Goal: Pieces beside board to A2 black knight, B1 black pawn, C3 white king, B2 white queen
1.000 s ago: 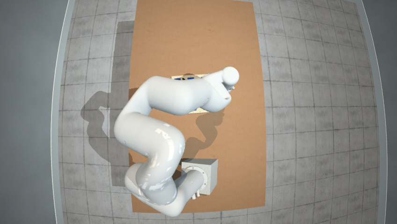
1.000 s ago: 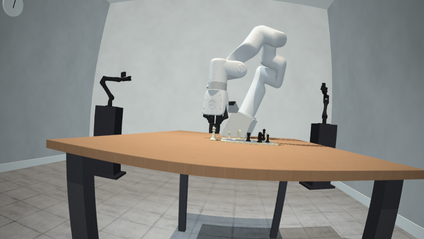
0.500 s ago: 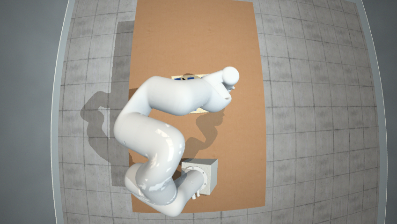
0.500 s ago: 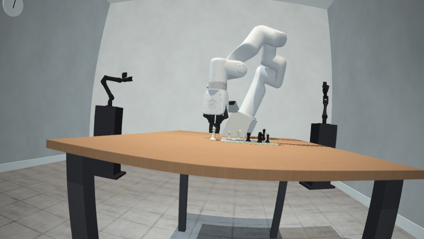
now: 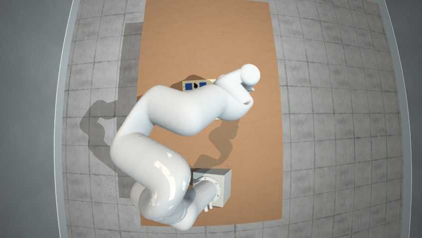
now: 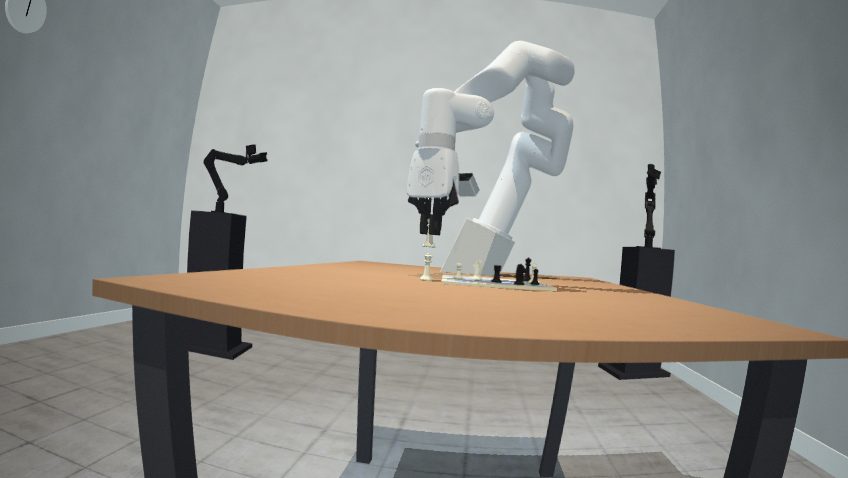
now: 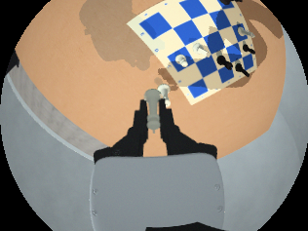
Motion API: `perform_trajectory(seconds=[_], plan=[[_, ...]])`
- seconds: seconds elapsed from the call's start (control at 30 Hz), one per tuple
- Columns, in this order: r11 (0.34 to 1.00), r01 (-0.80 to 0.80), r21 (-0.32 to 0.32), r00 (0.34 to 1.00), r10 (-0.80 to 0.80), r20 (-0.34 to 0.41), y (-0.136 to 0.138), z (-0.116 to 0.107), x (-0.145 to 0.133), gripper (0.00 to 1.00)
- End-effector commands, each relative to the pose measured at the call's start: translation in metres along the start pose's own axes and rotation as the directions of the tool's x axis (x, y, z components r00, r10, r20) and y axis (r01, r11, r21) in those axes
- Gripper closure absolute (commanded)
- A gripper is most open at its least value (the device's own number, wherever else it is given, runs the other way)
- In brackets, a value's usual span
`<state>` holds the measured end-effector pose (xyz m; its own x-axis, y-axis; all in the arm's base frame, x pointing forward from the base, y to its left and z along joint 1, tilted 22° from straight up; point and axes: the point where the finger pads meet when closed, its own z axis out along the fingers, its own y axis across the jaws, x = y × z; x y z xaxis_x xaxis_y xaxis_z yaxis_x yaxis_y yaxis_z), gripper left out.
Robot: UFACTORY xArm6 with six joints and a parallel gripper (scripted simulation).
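My gripper (image 6: 429,231) (image 7: 153,107) is shut on a tall white piece, by its round head and small tip the white queen (image 6: 428,242) (image 7: 153,96), held upright, base down, above the table beside the board. Another tall white piece, seemingly the white king (image 6: 426,270) (image 7: 164,91), stands on the table close by, below it in the exterior view. The board (image 6: 543,289) (image 7: 146,40) carries a black knight (image 6: 519,274) and a black pawn (image 6: 535,276); their squares cannot be read. The arm hides the gripper and most of the board in the top view.
On the board also stand a black rook (image 6: 497,273), a black king (image 6: 523,268), a white knight (image 6: 478,270) and a smaller white piece (image 6: 459,271) (image 7: 181,60). Another white piece (image 7: 245,31) stands toward the board's far side. The wooden table (image 5: 206,38) extends around the board.
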<state>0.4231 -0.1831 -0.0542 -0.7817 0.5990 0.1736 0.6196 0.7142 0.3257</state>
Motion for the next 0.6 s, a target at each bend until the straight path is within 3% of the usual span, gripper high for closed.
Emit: perform_trajectory(seconds=[0.0,0.43,0.57], plan=[[1.000,0.001,-0.001,1.000,-0.001,0.000,0.0010,-0.0332,0.0000,1.00],[1.000,0.001,-0.001,1.000,-0.001,0.000,0.0011,-0.0371,0.0000,1.00],[0.997,0.073,0.000,0.997,-0.073,0.001,0.0079,-0.0377,0.0032,1.00]])
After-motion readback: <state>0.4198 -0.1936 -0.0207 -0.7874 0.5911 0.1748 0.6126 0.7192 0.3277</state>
